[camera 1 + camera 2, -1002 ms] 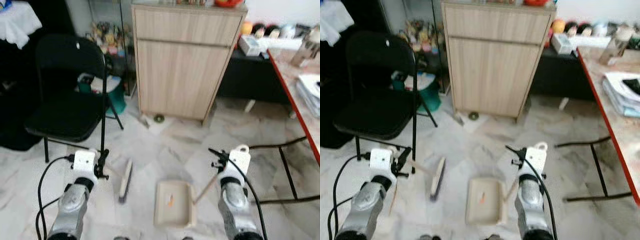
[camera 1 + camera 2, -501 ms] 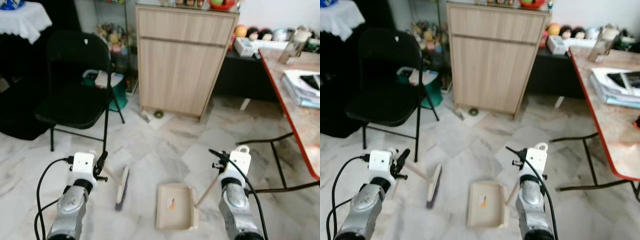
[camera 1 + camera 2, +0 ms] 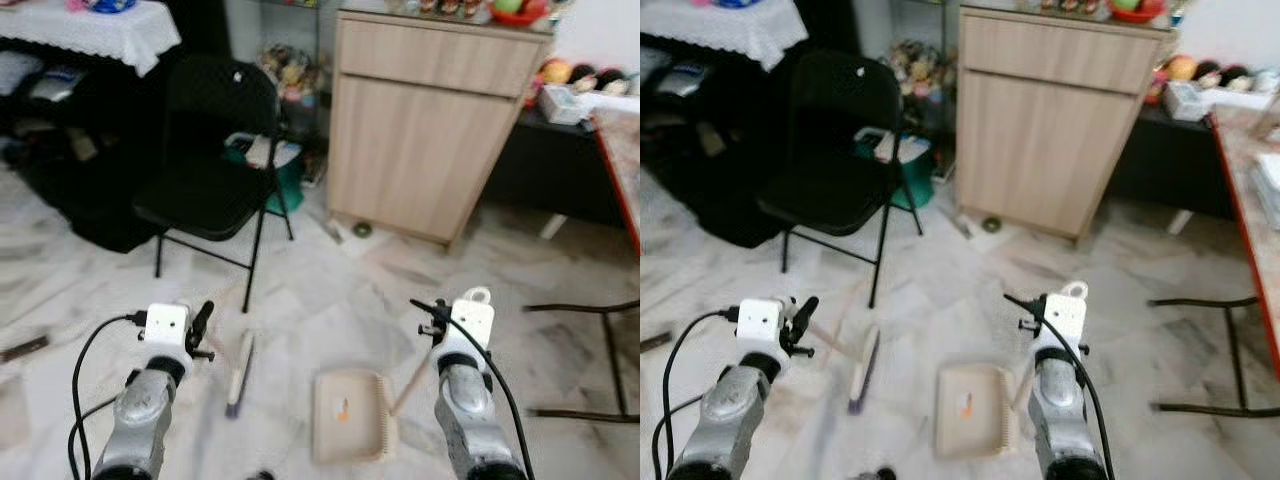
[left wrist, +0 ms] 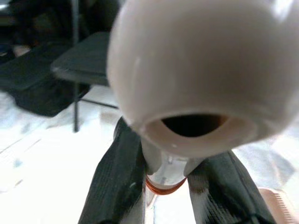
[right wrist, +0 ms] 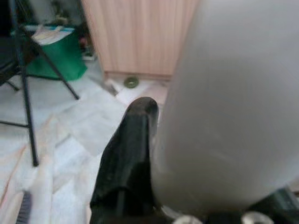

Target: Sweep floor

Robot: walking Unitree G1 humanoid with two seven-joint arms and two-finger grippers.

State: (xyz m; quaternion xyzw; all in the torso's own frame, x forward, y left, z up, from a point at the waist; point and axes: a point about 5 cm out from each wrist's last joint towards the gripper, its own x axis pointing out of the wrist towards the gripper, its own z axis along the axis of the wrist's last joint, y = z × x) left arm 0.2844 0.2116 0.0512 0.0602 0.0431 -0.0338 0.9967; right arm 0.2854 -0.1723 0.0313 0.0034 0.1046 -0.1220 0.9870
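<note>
Left eye view: my left gripper (image 3: 203, 322) clamps the broom (image 3: 238, 372); my right gripper (image 3: 428, 312) clamps the dustpan (image 3: 349, 416) handle, pan flat on marble floor (image 3: 330, 300). Risk: blurred walking could drag bristles and scatter dirt.

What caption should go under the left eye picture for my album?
Robot holds a brush in its left gripper and a dustpan in its right gripper, facing a black chair.

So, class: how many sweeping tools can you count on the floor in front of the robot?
2. A brush lies on the tiles ahead of the left gripper, and a dustpan sits beside it, ahead of the right gripper. Others may be hidden beyond the frame.
</note>
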